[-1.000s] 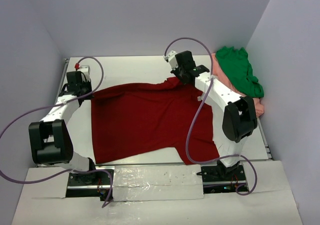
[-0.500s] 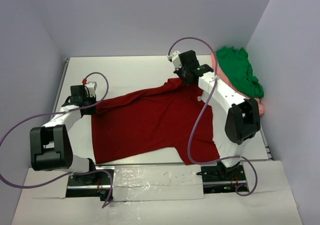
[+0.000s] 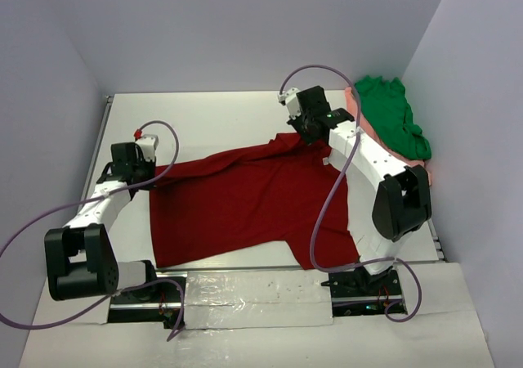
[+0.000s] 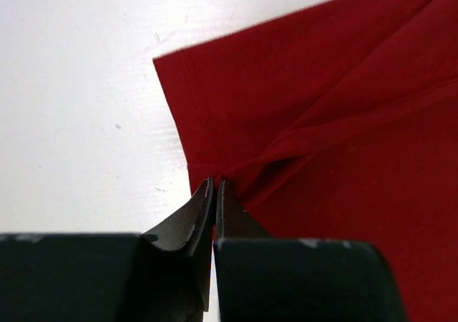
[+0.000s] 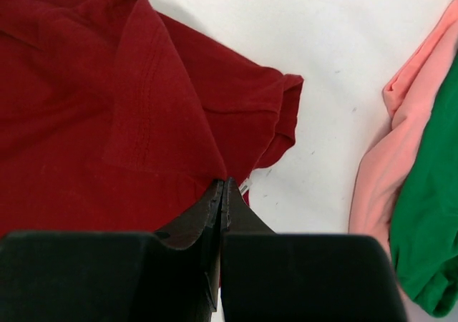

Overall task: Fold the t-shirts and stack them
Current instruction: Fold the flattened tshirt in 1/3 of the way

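Across table (image 3: 204, 114), red shirt (image 3: 245, 204) left-right

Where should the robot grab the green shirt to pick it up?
Pinch the green shirt at its bunched edge facing the middle of the table, coming from above and from the left. The wall hugs its right side, and it lies crumpled on the pink shirt, so a top pinch on a raised fold should lift only the green one.
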Motion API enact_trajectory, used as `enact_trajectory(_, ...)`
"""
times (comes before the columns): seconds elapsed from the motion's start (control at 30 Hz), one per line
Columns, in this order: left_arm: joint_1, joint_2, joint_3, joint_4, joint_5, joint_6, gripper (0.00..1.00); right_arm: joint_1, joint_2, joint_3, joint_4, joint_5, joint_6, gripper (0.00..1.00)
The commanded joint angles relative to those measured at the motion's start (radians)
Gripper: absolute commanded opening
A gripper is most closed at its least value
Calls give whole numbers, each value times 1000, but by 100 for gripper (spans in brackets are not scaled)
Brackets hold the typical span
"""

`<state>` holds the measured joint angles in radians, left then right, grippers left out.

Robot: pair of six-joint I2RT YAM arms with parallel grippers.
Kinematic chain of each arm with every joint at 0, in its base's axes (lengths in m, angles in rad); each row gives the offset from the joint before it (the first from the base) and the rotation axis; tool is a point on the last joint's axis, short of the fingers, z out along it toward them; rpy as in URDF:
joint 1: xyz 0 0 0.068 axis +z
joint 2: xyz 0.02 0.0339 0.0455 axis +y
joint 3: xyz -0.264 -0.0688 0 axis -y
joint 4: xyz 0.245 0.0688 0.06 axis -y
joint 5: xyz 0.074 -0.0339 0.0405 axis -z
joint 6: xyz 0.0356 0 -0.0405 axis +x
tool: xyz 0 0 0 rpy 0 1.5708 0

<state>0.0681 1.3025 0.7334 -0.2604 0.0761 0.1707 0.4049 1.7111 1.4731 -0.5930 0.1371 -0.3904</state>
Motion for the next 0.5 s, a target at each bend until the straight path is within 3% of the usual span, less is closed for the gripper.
enact_trajectory(0.0, 1, -35, -28, -28, -2, 32, 0, -8, -74, -10, -10, -19, 21, 0)
enact_trajectory(0.17, 16, -46, -45, -40, 17, 58, 2, -8, -97, -31, -27, -40, 36, 0)
enact_trajectory(0.27, 21, -20, -48, -56, 47, 72, 31, -9, -105, -33, -47, -51, 54, 0)
enact_trajectory(0.3, 22, -11, -48, -59, 51, 73, 52, -8, -104, -28, -56, -54, 62, 0)
enact_trajectory(0.4, 27, 18, -46, -60, 60, 79, 65, -8, -117, -37, -68, -67, 71, 1)
enact_trajectory(0.47, 29, 23, -43, -68, 76, 92, 70, -8, -133, -54, -64, -76, 71, 9)
